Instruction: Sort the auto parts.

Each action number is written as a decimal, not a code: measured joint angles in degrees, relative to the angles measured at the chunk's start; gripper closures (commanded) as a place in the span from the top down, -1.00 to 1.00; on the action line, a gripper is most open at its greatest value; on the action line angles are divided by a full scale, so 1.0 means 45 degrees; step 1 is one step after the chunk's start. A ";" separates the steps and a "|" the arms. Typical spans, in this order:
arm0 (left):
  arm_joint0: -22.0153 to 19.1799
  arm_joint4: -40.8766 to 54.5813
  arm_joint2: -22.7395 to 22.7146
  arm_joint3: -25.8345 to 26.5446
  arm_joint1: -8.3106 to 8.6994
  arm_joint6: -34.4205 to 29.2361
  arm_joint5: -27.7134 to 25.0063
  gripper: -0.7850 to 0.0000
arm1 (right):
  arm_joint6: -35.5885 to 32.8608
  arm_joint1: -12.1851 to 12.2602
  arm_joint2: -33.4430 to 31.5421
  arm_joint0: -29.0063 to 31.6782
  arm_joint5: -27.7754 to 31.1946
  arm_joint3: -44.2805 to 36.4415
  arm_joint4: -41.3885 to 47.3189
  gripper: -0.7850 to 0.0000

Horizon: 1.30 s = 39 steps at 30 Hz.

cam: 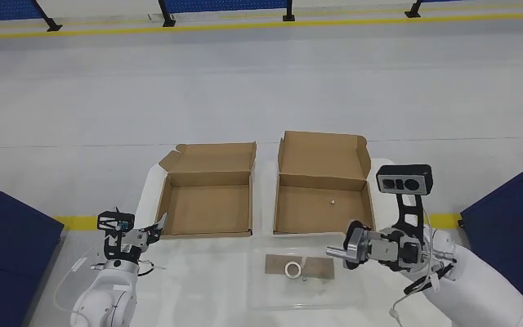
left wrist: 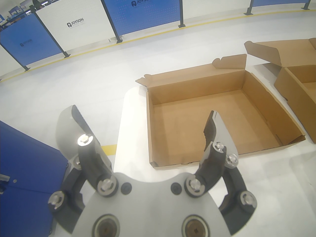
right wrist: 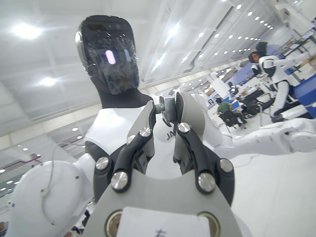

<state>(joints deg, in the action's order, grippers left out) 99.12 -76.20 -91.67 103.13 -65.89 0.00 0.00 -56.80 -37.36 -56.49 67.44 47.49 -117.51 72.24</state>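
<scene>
Right claw (right wrist: 166, 104) clamped on a small grey metal fitting (right wrist: 169, 112), a disc on a short stub, raised just beside the clear tray (cam: 274, 296). Stiff, smooth and probably dense, it looks best pinched across its flat faces. Left claw (left wrist: 143, 114) gapes empty, well apart from the tray.
</scene>
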 measured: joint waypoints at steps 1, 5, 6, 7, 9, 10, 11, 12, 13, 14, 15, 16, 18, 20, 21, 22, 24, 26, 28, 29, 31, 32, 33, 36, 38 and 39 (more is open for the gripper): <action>0.0000 0.0000 0.0000 0.0000 0.0000 0.0000 0.0000 1.00 | -0.0004 -0.0002 -0.0006 -0.0004 -0.0004 0.0016 0.0011 -1.00; 0.0000 0.0000 0.0000 0.0000 0.0000 0.0000 0.0000 1.00 | 0.0013 0.0005 -0.0005 0.0002 0.0013 0.0031 -0.0044 -1.00; 0.0000 0.0000 0.0000 0.0000 0.0000 0.0000 0.0000 1.00 | 0.0013 0.0005 -0.0005 0.0002 0.0014 0.0031 -0.0044 -1.00; 0.0000 0.0000 0.0000 0.0000 0.0000 0.0000 0.0000 1.00 | 0.0015 0.0004 -0.0005 0.0003 0.0013 0.0028 -0.0043 -1.00; 0.0000 0.0000 0.0000 0.0000 0.0000 0.0000 0.0000 1.00 | 0.0245 -0.0035 -0.0047 0.0067 -0.0197 -0.0077 -0.0114 -1.00; 0.0000 0.0000 0.0000 0.0000 0.0000 0.0000 0.0000 1.00 | 0.0440 -0.0072 -0.0064 0.0137 -0.0307 -0.0161 -0.0222 -1.00; 0.0000 0.0000 0.0000 0.0000 0.0000 0.0000 0.0000 1.00 | 0.0722 -0.0147 -0.0034 0.0281 -0.0293 -0.0327 -0.0178 -1.00; 0.0000 0.0000 0.0000 0.0000 0.0000 0.0000 0.0000 1.00 | 0.0841 -0.0208 -0.0010 0.0377 -0.0213 -0.0403 0.0093 -1.00; 0.0000 0.0000 0.0000 0.0000 0.0000 0.0000 0.0000 1.00 | 0.0868 -0.0267 0.0011 0.0450 -0.0148 -0.0443 0.0505 -1.00; 0.0000 0.0000 0.0000 0.0000 0.0000 0.0000 0.0000 1.00 | 0.0846 -0.0351 0.0038 0.0524 -0.0081 -0.0475 0.1121 -1.00; 0.0000 0.0000 0.0000 0.0000 0.0000 0.0000 0.0000 1.00 | 0.0776 -0.0413 0.0038 0.0552 -0.0055 -0.0459 0.1518 -1.00; 0.0000 0.0000 0.0000 0.0000 0.0000 0.0000 0.0000 1.00 | 0.0690 -0.0473 0.0032 0.0571 -0.0054 -0.0430 0.1853 -1.00; 0.0000 0.0000 0.0000 0.0000 0.0000 0.0000 0.0000 1.00 | 0.0483 -0.0624 0.0008 0.0616 -0.0005 -0.0394 0.2585 -1.00; 0.0000 0.0000 0.0000 0.0000 0.0000 0.0000 0.0000 1.00 | 0.0209 -0.0767 -0.0041 0.0652 0.0020 -0.0289 0.3109 -1.00; 0.0000 0.0000 0.0000 0.0000 0.0000 0.0000 0.0000 1.00 | 0.0115 -0.0829 -0.0056 0.0683 0.0029 -0.0252 0.3315 -1.00; 0.0000 0.0000 0.0000 0.0000 0.0000 0.0000 0.0000 1.00 | 0.0036 -0.0890 -0.0068 0.0718 0.0020 -0.0221 0.3508 -1.00; 0.0000 0.0000 0.0000 0.0000 0.0000 0.0000 0.0000 1.00 | -0.0070 -0.1034 -0.0117 0.0805 -0.0062 -0.0154 0.3881 -1.00; 0.0000 0.0000 0.0000 0.0000 0.0000 0.0000 0.0000 1.00 | -0.0132 -0.1180 -0.0175 0.0899 -0.0133 -0.0125 0.4170 -1.00; 0.0000 0.0000 0.0000 0.0000 0.0000 0.0000 0.0000 1.00 | -0.0158 -0.1314 -0.0232 0.0982 -0.0160 -0.0141 0.4436 -1.00; 0.0000 0.0000 0.0000 0.0000 0.0000 0.0000 0.0000 1.00 | -0.0173 -0.1406 -0.0279 0.1032 -0.0174 -0.0158 0.4592 -1.00; 0.0000 0.0000 0.0000 0.0000 0.0000 0.0000 0.0000 1.00 | -0.0228 -0.1539 -0.0373 0.1092 -0.0228 -0.0160 0.4706 -1.00; 0.0000 0.0000 0.0000 0.0000 0.0000 0.0000 0.0000 1.00 | -0.0279 -0.1618 -0.0471 0.1113 -0.0280 -0.0109 0.4630 -1.00; 0.0000 0.0000 0.0000 0.0000 0.0000 0.0000 0.0000 1.00 | -0.0328 -0.1667 -0.0567 0.1118 -0.0328 -0.0032 0.4439 -1.00; 0.0000 0.0000 0.0000 0.0000 0.0000 0.0000 0.0000 1.00 | -0.0440 -0.1791 -0.0879 0.1182 -0.0441 0.0157 0.3614 -1.00; 0.0000 0.0000 0.0000 0.0000 0.0000 0.0000 0.0000 1.00 | -0.0515 -0.1845 -0.1110 0.1222 -0.0537 0.0262 0.2962 -1.00; 0.0000 0.0000 0.0000 0.0000 0.0000 0.0000 0.0000 1.00 | -0.0521 -0.1860 -0.1217 0.1236 -0.0598 0.0296 0.2656 -1.00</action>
<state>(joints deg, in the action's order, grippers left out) 99.12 -76.20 -91.67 103.13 -65.89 0.00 0.00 -59.14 -45.73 -61.96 73.00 44.80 -116.18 84.19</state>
